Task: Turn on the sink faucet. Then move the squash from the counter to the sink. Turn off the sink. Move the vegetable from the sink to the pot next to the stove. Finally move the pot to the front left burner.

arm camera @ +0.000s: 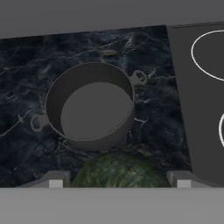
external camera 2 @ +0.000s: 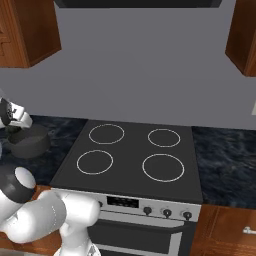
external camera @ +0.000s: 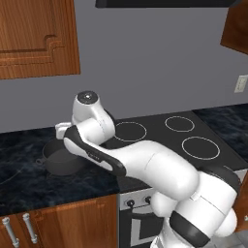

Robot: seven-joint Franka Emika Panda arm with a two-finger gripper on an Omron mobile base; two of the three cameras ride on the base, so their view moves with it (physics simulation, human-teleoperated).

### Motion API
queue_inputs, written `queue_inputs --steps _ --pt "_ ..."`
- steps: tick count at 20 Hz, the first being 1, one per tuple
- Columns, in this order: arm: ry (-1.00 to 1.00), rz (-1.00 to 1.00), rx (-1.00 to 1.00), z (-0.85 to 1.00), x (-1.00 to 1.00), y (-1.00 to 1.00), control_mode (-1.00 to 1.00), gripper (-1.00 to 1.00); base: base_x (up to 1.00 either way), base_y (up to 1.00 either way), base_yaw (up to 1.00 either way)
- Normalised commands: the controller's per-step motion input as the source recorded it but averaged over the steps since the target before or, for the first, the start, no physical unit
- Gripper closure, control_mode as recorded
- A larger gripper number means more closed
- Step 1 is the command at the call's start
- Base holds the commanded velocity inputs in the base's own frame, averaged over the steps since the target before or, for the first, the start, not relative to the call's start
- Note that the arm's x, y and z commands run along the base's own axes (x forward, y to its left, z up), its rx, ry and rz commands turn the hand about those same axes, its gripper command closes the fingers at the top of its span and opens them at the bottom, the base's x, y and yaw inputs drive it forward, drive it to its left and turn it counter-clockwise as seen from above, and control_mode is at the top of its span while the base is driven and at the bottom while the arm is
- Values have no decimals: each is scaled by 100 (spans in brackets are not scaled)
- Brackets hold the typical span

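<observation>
Squash [arm camera: 119,170]: seen right up close in the hand view, sat between the two finger tips, dark green with yellowish flecks.
Gripper [arm camera: 118,179]: jaws spread wide with the squash filling the gap; looks gripped, a finger tip [arm camera: 55,180] is seen on each side.
Pot [arm camera: 89,106]: found just past the squash, empty, loop handles out to both sides, parked on the counter [arm camera: 26,65].
Stove [external camera 2: 131,157]: set right of the pot, four white rings, nothing placed on them.
Wall: plain grey, behind it all.
</observation>
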Motion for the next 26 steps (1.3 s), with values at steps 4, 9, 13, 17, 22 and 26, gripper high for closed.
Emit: queue_inputs --steps 4,9,13,17,22,26 --pt "0 0 0 -27 31 14 -100 100 0 0 0" --pt "0 0 -2 -36 26 11 -100 100 0 0 0" --pt "0 0 -4 -40 26 15 -100 100 0 0 0" --pt "0 0 -3 -30 33 13 -100 100 0 0 0" --pt "0 0 -2 -24 37 19 -100 100 0 0 0" --pt "0 0 -1 -22 35 24 -100 100 0 0 0"
